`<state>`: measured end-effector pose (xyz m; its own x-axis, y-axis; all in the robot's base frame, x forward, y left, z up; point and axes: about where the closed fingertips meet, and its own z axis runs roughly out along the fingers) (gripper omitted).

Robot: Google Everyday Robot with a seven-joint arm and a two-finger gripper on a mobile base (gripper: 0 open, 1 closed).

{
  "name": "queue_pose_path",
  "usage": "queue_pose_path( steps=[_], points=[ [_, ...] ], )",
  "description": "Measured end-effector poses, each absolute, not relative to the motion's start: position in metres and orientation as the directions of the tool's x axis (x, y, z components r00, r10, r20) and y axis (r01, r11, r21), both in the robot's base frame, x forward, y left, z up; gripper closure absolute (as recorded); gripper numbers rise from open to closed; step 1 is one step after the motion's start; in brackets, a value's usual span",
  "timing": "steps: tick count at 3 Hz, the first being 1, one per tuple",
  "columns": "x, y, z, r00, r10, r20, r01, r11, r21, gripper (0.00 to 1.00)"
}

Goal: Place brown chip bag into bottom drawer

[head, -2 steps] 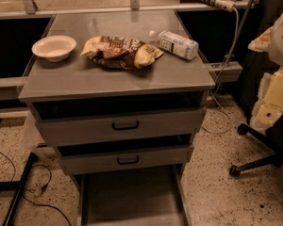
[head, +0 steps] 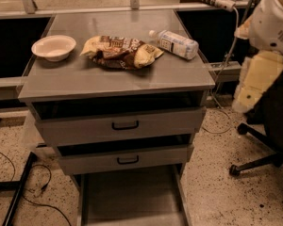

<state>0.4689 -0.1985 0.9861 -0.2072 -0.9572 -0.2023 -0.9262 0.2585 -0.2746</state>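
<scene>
The brown chip bag point(head: 120, 52) lies crumpled on the grey cabinet top point(head: 132, 79), between a bowl and a bottle. The bottom drawer point(head: 132, 197) is pulled out at the foot of the cabinet, with its flat grey floor bare. My arm, white with a pale yellow part, comes in at the right edge. My gripper point(head: 252, 86) hangs beside the cabinet's right side, above the level of the top and well apart from the bag. It holds nothing that I can see.
A white bowl point(head: 54, 47) stands at the top's left. A clear bottle with a white label point(head: 175, 43) lies at the right. Two grey drawers with black handles point(head: 125, 125) sit slightly open. An office chair base point(head: 259, 159) stands right; cables point(head: 19, 182) lie left.
My arm and gripper have shifted a little to the left and up, towards the cabinet. The bag, bowl, bottle and drawers have not moved.
</scene>
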Motion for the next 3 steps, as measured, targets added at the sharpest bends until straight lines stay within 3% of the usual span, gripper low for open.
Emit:
queue_pose_path(
  steps=[3],
  points=[
    [0.569,-0.119,0.994,0.026,-0.926,-0.376,-0.929,0.117,-0.352,0.00]
  ],
)
